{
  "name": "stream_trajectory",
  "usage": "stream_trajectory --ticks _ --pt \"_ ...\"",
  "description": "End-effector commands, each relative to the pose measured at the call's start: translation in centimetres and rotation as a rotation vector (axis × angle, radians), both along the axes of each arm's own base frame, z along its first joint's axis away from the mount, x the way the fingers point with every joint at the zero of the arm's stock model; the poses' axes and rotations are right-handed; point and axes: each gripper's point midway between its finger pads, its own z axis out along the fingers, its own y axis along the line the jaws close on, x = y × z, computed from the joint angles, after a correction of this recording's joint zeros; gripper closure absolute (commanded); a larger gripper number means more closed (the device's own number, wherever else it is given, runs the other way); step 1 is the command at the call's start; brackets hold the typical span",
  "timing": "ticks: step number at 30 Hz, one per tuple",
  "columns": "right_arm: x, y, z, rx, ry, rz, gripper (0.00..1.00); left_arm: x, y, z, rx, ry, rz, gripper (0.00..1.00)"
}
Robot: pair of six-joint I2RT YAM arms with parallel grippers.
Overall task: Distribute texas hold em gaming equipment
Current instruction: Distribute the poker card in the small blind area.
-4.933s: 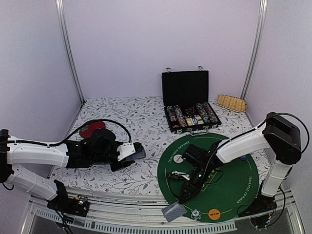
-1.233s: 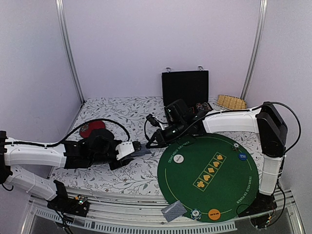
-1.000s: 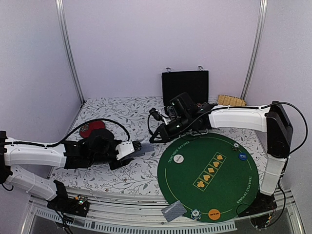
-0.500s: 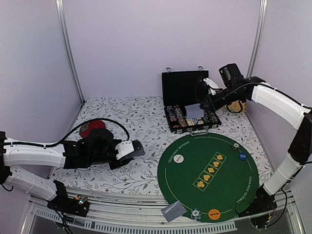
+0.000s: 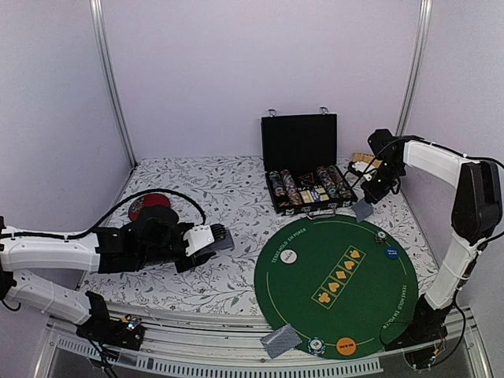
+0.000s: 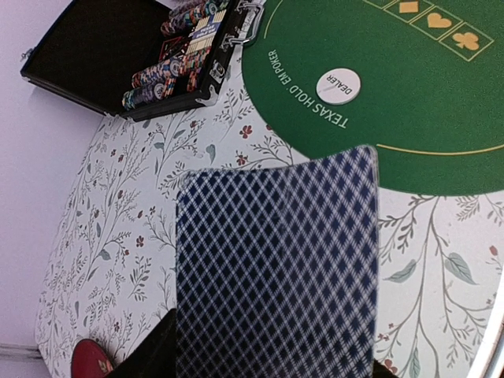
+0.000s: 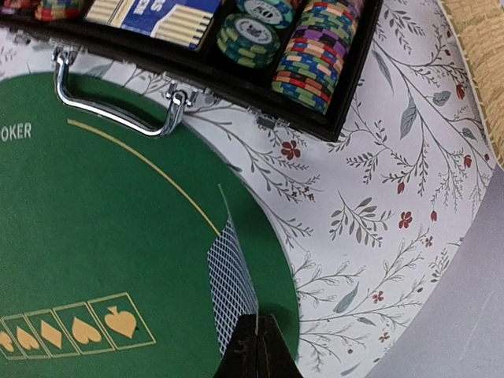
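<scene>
1. So far, the right pincer [image 5: 368, 197] is pinched fully shut on one playing card [image 7: 232, 283]. The card hangs edge-on below its fingertips, at the far rim of the green mat [image 5: 370, 307]. Whether it touches the felt cannot be told.
2. The left pincer [image 5: 214, 237] is half open on the blue-backed cards [image 6: 276, 268], held flat above the floral worktop [image 5: 228, 197]. Whether it holds one card or a stack is unclear.
3. Some pieces already lie out. A white dealer disc [image 5: 289, 256] sits ahead of the left pincer. A blue disc [image 5: 390, 253] and a small chip [image 5: 381, 235] sit near the right pincer. An orange disc [image 5: 345, 344], another chip [image 5: 316, 345] and a face-down card [image 5: 280, 342] lie well apart from both.
4. The striped chips [image 7: 315, 59] fill the open case [image 5: 311, 189] just beside the right pincer, so most dealing and chip sharing seems left to do.
</scene>
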Motion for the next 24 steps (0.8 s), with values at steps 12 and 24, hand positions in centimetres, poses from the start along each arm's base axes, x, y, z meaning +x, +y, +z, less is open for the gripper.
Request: stream_trajectory --ticks 12,24 --pt "-1.8 -0.9 -1.9 -0.167 0.096 0.444 0.98 -0.4 -0.4 0.7 -0.020 -0.019 -0.018 0.48" --pt "0.2 -2.1 -4.8 -0.213 0.129 0.615 0.98 -0.3 -0.3 0.3 -0.008 -0.021 -0.012 0.47"
